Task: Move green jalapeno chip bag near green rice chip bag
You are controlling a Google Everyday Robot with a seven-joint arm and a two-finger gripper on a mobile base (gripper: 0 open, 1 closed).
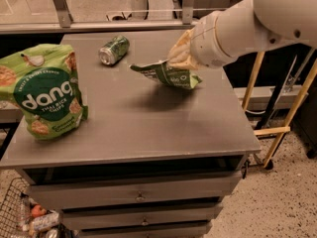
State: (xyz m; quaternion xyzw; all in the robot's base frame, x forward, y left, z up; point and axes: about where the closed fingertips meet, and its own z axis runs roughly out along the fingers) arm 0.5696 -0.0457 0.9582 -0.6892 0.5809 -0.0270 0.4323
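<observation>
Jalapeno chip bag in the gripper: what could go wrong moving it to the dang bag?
1. The gripper holds the green jalapeno chip bag by one end above the table; the foil could slip out.
2. The green soda can lying nearby could get knocked rolling.
3. The green rice chip bag stands at the left edge; a bump might tip it off.

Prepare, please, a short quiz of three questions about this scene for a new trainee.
1. True or false: the small green bag lies flat on the table.
2. The soda can is: A) upright, B) on its side, C) inside a drawer.
3. In the camera view, on which side of the table does the big "dang" bag stand?

Key
1. False: the gripper, above the table's right half, holds it in the air.
2. B.
3. Left.
</observation>
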